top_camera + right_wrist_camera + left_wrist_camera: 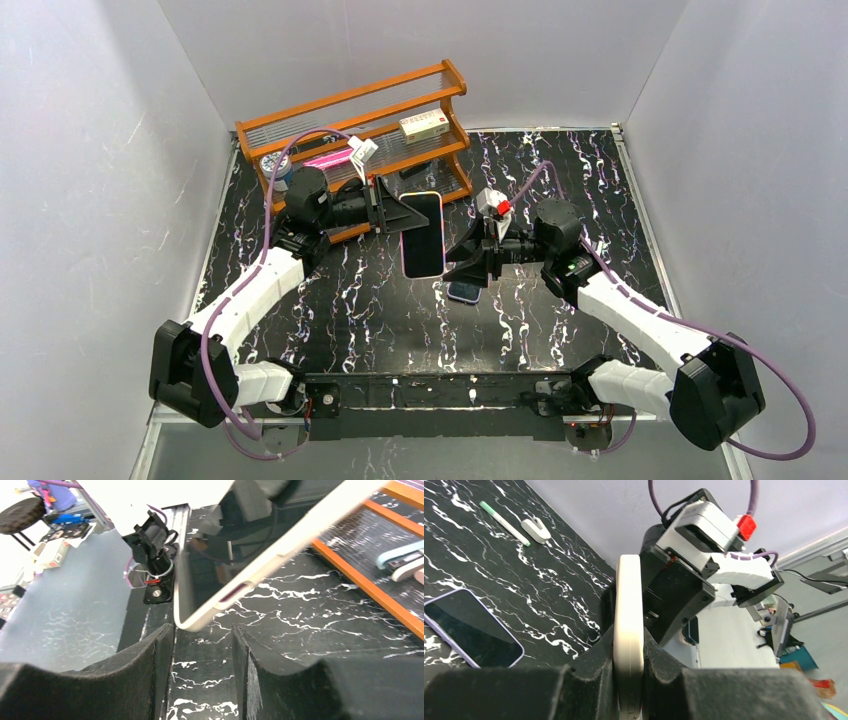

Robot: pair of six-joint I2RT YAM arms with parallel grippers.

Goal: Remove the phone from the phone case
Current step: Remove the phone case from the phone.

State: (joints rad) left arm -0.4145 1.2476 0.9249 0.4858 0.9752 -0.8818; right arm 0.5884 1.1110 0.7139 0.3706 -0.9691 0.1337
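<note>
Phone (423, 240) in its cream plastic case (629, 610) hangs above the black marbled surface (350, 300), clamped edge-on in my left hand (629, 660). My right hand (202, 635) is spread open at the lower corner, so I reckon next I pinch there and peel.

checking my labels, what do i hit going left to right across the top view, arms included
left arm's elbow → left end effector → cream phone case → right end effector → right arm's elbow
</note>
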